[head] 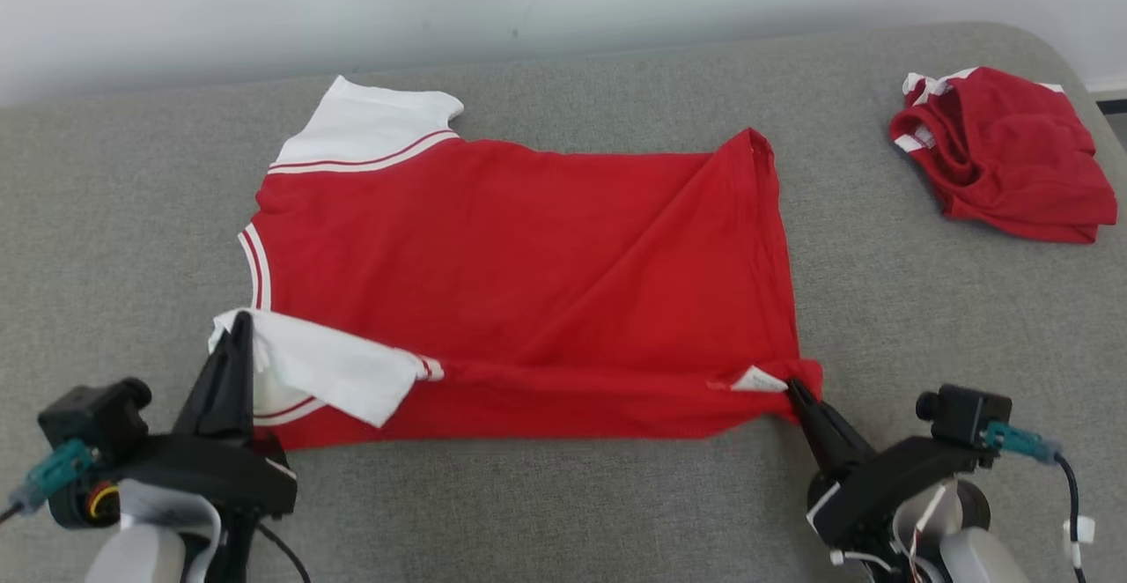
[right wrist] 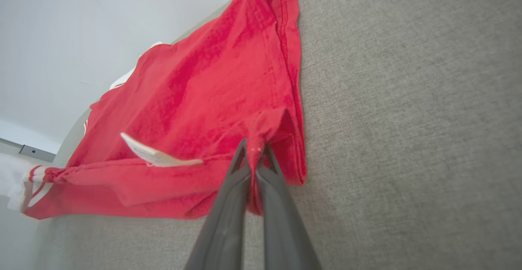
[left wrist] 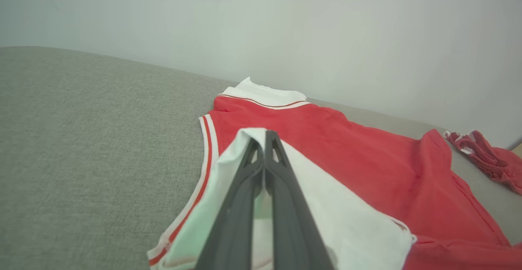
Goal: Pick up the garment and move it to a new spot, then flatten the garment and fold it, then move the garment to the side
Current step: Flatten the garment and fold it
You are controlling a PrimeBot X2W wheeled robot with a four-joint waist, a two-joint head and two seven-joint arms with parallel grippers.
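Folding: we hold the garment's (head: 528, 257) near edge raised, ready for a lengthwise fold.
Left gripper (head: 239, 321): pinching the white sleeve (head: 339, 373).
Right gripper (head: 792, 386): pinching the hem corner (head: 808, 370), for tension.

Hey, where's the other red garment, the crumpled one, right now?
In the head view the crumpled red garment lies at the far right of the grey surface, apart from the spread red shirt.
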